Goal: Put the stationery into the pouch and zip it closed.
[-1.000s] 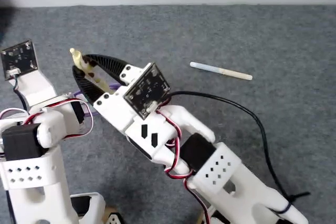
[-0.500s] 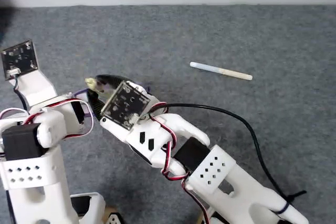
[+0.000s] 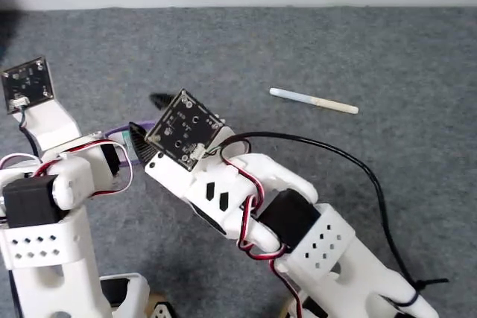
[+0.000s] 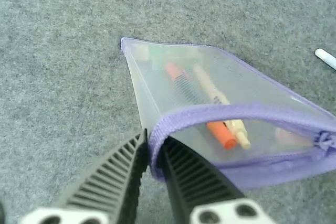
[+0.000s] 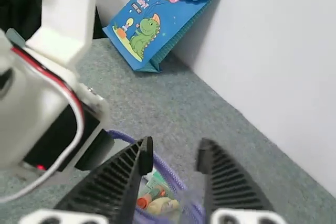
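Left wrist view shows your left pincer [image 4: 151, 144] clamped on the purple zipper band at one end of the pouch [image 4: 210, 87], which hangs from your grip with pens inside. Your right pincer [image 5: 174, 150] hangs open over its mouth. Treat the pouch as light, limp film that buckles, so hold the stiffer band. The loose pen [image 3: 313, 100], well apart, looks slim and rigid; grip it mid-barrel.

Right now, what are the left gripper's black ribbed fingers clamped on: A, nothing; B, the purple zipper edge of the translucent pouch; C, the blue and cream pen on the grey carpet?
B: the left gripper pinches the translucent pouch at its purple zipper edge, while the blue and cream pen lies apart on the grey carpet.
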